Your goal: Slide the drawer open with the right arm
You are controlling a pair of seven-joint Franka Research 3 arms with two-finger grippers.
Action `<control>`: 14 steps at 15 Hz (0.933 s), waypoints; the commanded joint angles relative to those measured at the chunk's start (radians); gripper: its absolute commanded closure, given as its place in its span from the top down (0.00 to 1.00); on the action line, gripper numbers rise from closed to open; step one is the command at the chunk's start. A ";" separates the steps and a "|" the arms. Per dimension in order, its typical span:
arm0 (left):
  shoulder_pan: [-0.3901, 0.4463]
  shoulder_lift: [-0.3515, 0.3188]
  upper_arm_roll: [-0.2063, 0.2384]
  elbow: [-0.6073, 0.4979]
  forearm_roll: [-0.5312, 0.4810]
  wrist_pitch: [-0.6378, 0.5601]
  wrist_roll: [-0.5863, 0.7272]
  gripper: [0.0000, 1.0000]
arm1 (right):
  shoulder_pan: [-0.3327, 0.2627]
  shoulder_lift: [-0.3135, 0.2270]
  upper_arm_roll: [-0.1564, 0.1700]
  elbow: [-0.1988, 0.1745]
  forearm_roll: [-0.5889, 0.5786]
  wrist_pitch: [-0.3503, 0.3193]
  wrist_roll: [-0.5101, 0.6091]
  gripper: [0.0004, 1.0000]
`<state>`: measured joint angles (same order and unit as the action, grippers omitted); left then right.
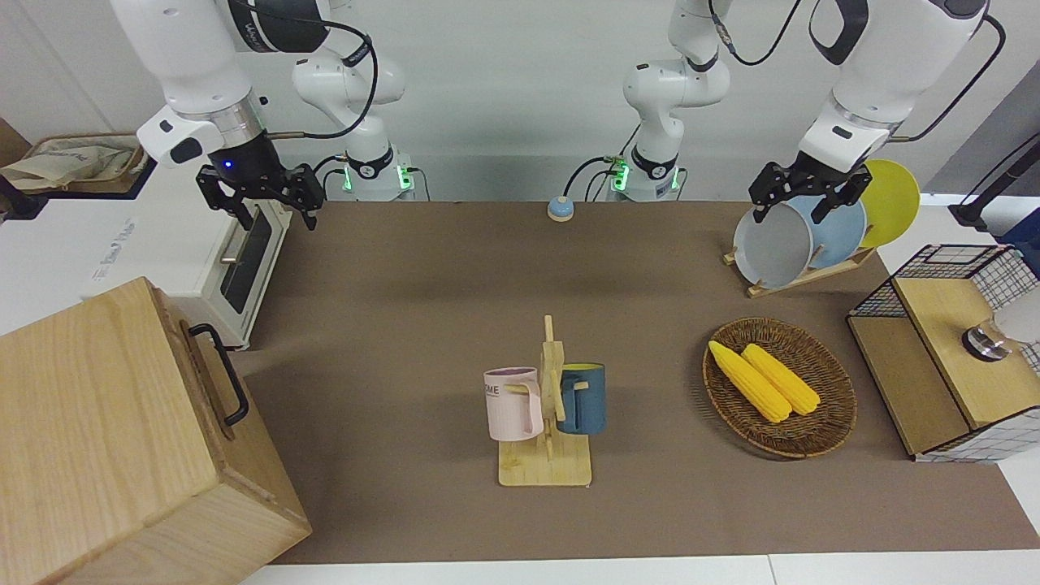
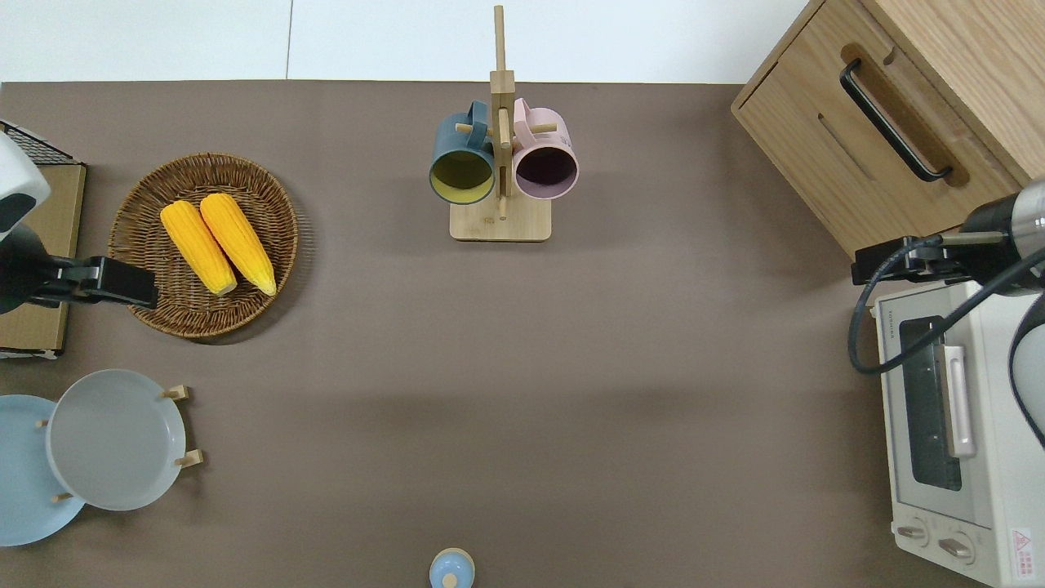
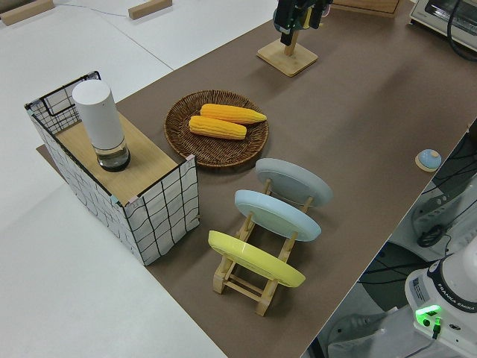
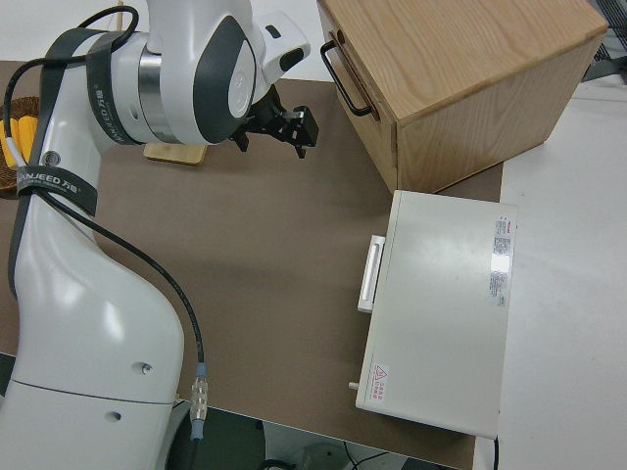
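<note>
Right end effector [image 1: 268, 201] open, apart from shut drawer [image 2: 865, 155].

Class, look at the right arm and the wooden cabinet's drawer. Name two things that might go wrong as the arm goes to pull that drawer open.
1. The right claw is open and up by the toaster oven, whose silver bar handle is close by; it might grab that instead of the drawer's black loop handle.
2. The drawer sits at an angle to the table edge; a pull off its line may jam it or drag the cabinet.
</note>
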<state>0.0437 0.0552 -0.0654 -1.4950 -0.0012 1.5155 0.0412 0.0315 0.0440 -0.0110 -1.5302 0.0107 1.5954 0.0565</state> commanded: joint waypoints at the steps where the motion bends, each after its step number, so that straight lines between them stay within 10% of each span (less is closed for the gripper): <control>1: -0.005 -0.003 -0.001 0.010 0.018 -0.018 -0.010 0.99 | 0.007 0.004 0.013 0.024 -0.029 -0.015 0.010 0.99; 14: -0.005 -0.003 -0.001 0.009 0.018 -0.018 -0.010 0.99 | 0.011 0.004 0.016 0.022 -0.072 -0.023 0.009 0.99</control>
<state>0.0437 0.0552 -0.0654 -1.4950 -0.0012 1.5155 0.0412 0.0369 0.0440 -0.0013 -1.5208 -0.0094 1.5890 0.0565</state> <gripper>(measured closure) 0.004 0.004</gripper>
